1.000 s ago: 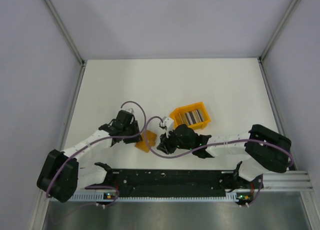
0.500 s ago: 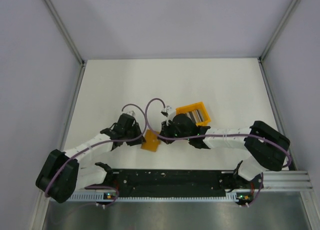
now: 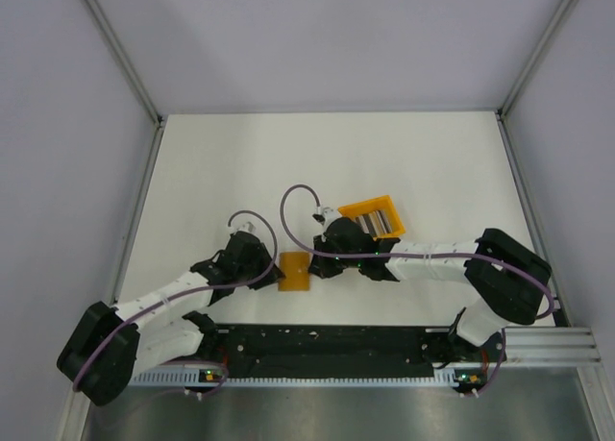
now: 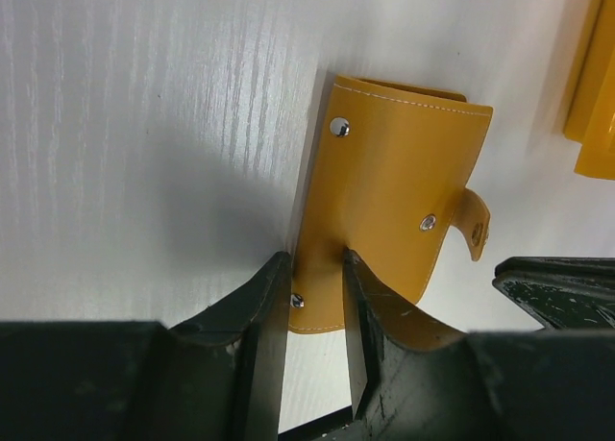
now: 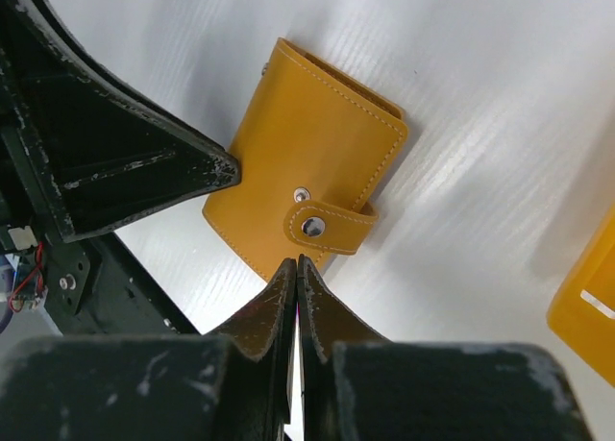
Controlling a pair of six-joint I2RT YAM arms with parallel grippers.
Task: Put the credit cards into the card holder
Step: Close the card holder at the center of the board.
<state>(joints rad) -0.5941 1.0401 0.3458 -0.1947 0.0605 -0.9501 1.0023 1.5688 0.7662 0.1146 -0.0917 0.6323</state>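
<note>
The card holder (image 3: 293,271) is a mustard-orange folded wallet lying low between the two arms near the table's front. My left gripper (image 4: 317,268) is part open at its near edge, a finger on each side beside a snap stud. The clasp tab (image 4: 473,225) curls out at the holder's right side. My right gripper (image 5: 296,263) is shut with nothing between its fingers, its tips right at the holder's (image 5: 307,191) edge just below the tab (image 5: 332,228). The credit cards (image 3: 381,223) show as a striped row inside the bright orange bin (image 3: 357,210), behind the right gripper (image 3: 321,257).
The orange bin's corner shows at the right edge of both wrist views (image 5: 586,316) (image 4: 591,95). The black rail (image 3: 327,350) holding the arm bases runs along the table's front edge. Grey walls enclose the white table on the left, back and right.
The right gripper has shut and shifted toward the holder's tab side. The left gripper has carried the holder slightly right, turning it from tilted to square.
</note>
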